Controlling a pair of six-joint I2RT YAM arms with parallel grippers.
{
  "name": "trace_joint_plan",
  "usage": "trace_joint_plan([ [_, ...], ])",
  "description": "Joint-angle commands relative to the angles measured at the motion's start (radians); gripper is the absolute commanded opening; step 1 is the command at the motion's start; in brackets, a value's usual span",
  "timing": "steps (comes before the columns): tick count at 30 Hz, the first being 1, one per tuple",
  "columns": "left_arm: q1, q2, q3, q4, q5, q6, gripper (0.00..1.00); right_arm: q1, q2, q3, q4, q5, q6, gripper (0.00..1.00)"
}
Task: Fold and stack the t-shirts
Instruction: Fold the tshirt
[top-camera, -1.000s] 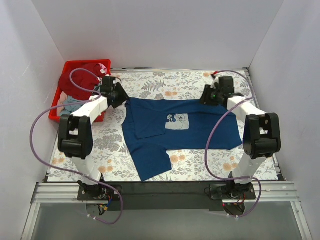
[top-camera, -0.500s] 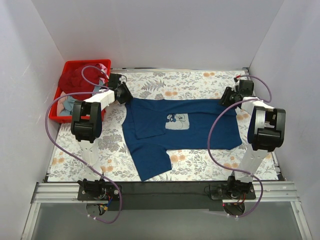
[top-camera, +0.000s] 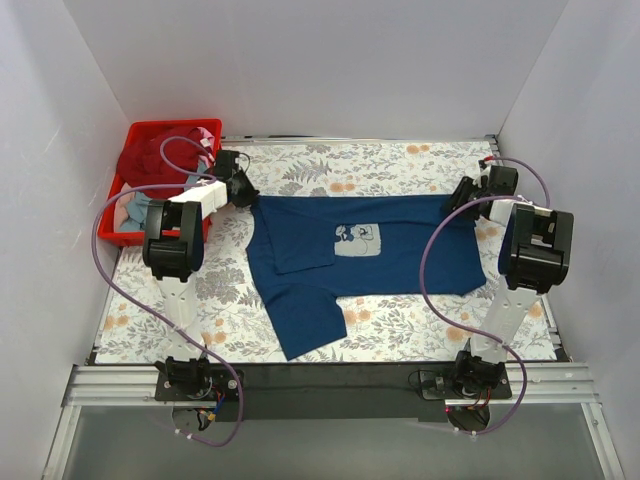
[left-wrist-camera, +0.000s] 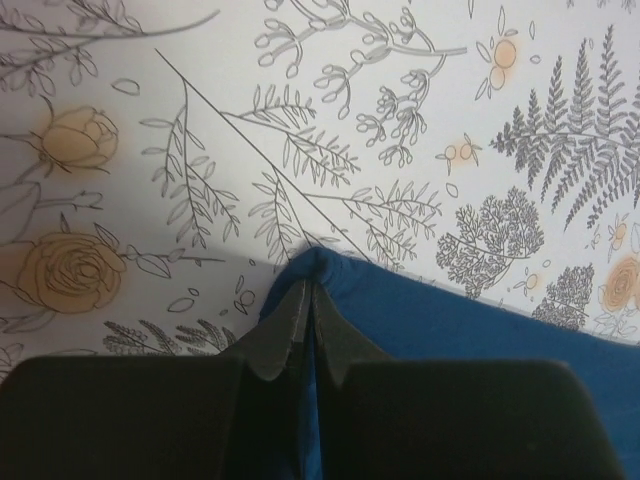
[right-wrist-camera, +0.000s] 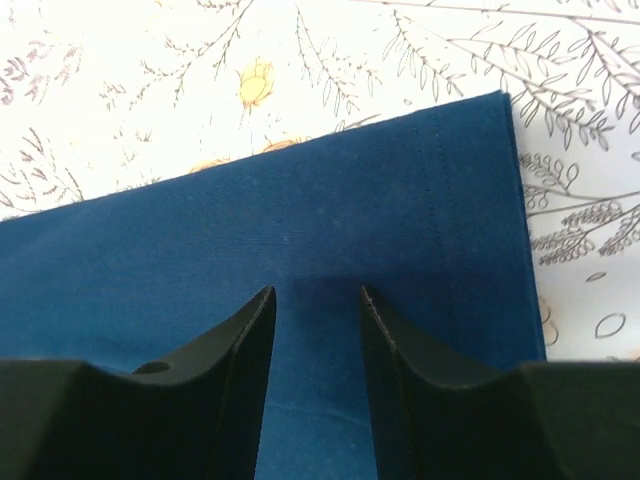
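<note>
Navy t-shirt (top-camera: 370, 255) spread; left fingers (left-wrist-camera: 275, 342) pinch corner; right fingers (right-wrist-camera: 235, 350) apart over hem; red crate (top-camera: 160, 126) nearby.

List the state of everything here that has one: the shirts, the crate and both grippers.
navy t-shirt: spread out on the table, print up, one side folded in
dark red t-shirt: crumpled in the crate
pale grey-blue t-shirt: crumpled in the crate
red crate: holding several shirts
left gripper: shut on a corner of the navy t-shirt
right gripper: open over the navy t-shirt's edge
</note>
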Motion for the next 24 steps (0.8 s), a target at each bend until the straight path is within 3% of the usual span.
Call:
trace_joint_plan([
  [1,0.031,0.020,0.032,0.003,-0.036,0.005,0.00,-0.030,0.054,0.014,0.001,0.031,-0.011,0.46],
  [14,0.040,0.176,0.250,0.001,-0.034,0.028,0.02,-0.035,0.189,0.214,-0.001,-0.041,-0.006,0.47],
  [19,0.043,0.172,0.340,-0.011,-0.036,0.060,0.20,-0.035,0.149,0.319,-0.060,-0.103,-0.005,0.51],
  [24,0.039,0.046,0.294,-0.013,-0.036,0.077,0.39,-0.029,0.020,0.283,-0.119,-0.098,-0.008,0.57],
])
